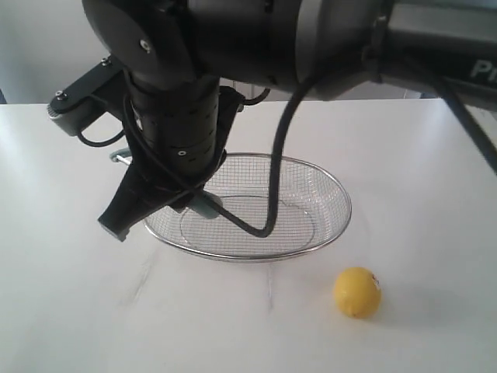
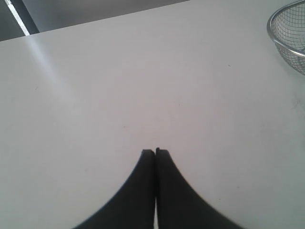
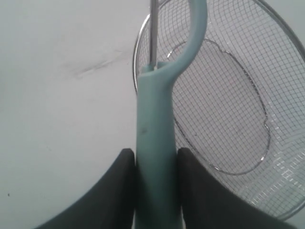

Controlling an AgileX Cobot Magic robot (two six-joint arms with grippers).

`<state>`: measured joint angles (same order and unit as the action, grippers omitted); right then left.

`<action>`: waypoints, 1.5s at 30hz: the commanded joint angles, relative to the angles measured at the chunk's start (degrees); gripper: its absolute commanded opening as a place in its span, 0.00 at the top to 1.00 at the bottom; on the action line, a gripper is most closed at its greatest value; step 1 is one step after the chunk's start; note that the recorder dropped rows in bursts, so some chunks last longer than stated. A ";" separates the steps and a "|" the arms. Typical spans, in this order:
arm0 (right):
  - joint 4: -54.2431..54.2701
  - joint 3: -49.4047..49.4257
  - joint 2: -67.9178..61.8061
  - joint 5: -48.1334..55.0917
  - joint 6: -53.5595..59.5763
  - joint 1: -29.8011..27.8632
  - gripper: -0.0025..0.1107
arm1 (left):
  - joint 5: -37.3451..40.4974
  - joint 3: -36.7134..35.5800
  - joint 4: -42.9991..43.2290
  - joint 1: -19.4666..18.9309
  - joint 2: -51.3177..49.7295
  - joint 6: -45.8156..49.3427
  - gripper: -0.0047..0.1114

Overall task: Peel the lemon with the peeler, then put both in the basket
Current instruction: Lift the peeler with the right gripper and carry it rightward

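Right gripper (image 3: 156, 152) clamped on peeler (image 3: 152, 95) handle. Peeler long axis in line with fingers; looped head points away from wrist, over rim of basket (image 3: 228, 95). Exterior view: basket at frame centre on white table (image 1: 78, 311). Lemon (image 1: 358, 292) lower right, on table, apart from basket, sticker (image 1: 376, 281) on right side. Left gripper (image 2: 155, 152) pinched closed, fingertips together, above table. Count: one peeler, one lemon, one basket, two grippers.

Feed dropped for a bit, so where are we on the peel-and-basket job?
Done: the right gripper grips the peeler by its handle, above the basket. In hand: nothing on the lemon yet; it sits whole on the table outside the basket, no cut showing. The left gripper is shut and empty. Left: peel, then both into the basket.
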<state>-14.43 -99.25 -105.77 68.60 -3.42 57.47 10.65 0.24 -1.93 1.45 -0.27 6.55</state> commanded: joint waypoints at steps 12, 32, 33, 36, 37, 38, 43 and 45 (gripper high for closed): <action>-1.57 9.24 10.25 -0.11 0.61 -9.41 0.98 | 0.13 -0.24 -0.53 -0.10 0.27 -0.28 0.96; -1.45 29.16 29.24 -6.10 -1.63 -27.25 0.98 | 0.13 -0.24 -0.53 -0.10 0.27 -0.28 0.96; -1.68 31.59 30.47 -6.96 -1.86 -27.83 0.98 | 0.13 -0.24 -0.53 -0.10 0.27 -0.28 0.96; -1.68 34.99 32.61 -7.86 -2.45 -28.90 0.98 | 0.13 -0.24 -0.53 -0.10 0.27 -0.28 0.96; -1.68 35.91 33.16 -8.08 -2.45 -29.23 0.98 | 0.13 -0.24 -0.53 -0.10 0.27 -0.28 0.96; -1.68 37.19 33.89 -8.44 -2.45 -29.71 0.98 | 0.13 -0.24 -0.53 -0.10 0.27 -0.28 0.96; -1.61 41.60 38.20 -10.75 -2.45 -32.82 0.98 | 0.13 -0.24 -0.53 -0.10 0.27 -0.28 0.96; -1.47 42.57 39.72 -11.47 -2.45 -33.84 0.98 | 0.13 -0.24 -0.53 -0.10 0.27 -0.28 0.96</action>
<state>-15.53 -58.04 -68.29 58.95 -5.40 25.12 10.65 0.24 -1.93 1.45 -0.27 6.55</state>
